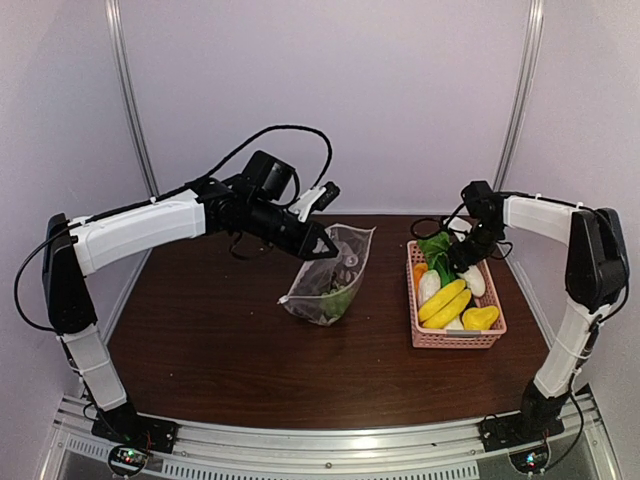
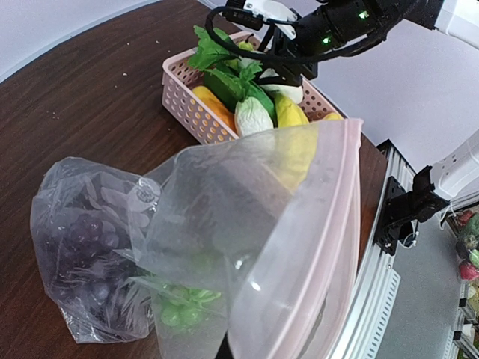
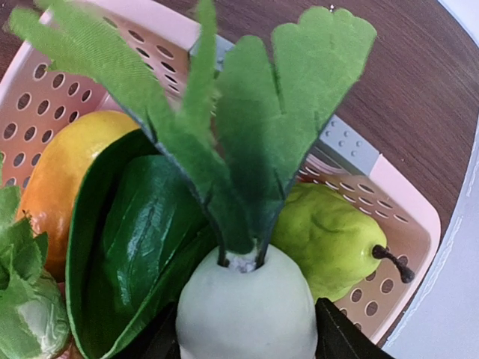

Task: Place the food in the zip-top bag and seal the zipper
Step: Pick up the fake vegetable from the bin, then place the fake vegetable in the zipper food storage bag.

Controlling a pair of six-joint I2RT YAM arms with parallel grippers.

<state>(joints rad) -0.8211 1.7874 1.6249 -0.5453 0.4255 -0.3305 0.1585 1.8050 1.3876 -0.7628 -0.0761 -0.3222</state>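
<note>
Dark tabletop (image 1: 200,340); pear (image 3: 329,235) beside radish (image 3: 247,307), wrist-only

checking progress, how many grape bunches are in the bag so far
2: purple grapes at the closed end of the zip-top bag, green grapes right beside them, nearer the left wrist camera. Crinkled plastic may hide more.

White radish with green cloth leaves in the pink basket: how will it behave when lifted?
The smooth, rounded white radish looks slippery and might squirt from the right gripper. Its green cloth leaves look floppy and could snag the green pear. Its toy look suggests it is light.
</note>
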